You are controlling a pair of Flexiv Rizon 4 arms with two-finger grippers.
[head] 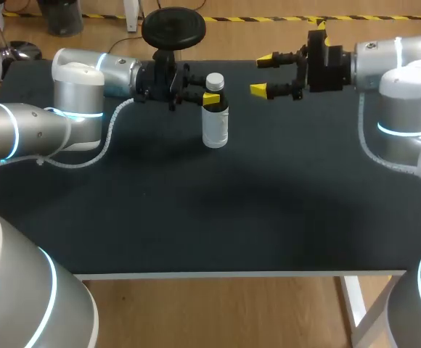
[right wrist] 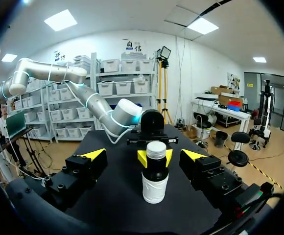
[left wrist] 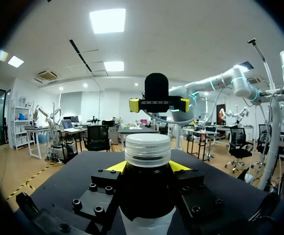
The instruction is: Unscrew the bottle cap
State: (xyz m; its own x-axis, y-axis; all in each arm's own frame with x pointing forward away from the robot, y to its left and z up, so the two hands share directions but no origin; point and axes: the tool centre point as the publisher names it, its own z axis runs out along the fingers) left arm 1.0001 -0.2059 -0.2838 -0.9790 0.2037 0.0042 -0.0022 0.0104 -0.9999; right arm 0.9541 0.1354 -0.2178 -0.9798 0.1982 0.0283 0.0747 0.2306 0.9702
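Observation:
A small bottle (head: 215, 123) with a dark upper part, a white label and a white ribbed cap (head: 214, 81) stands upright at the back middle of the table. My left gripper (head: 212, 100) comes in level from the left and is shut on the bottle just under the cap. In the left wrist view the cap (left wrist: 147, 149) rises between the yellow fingertips (left wrist: 113, 167). My right gripper (head: 263, 75) hovers open to the right of the bottle, level with the cap and apart from it. In the right wrist view the bottle (right wrist: 154, 183) stands ahead of the open right gripper (right wrist: 144, 156).
The black table (head: 196, 210) stretches wide toward its white front edge (head: 239, 275). A white cable (head: 113, 132) from my left arm loops over the table's back left. My right arm's cable (head: 374, 154) hangs at the back right.

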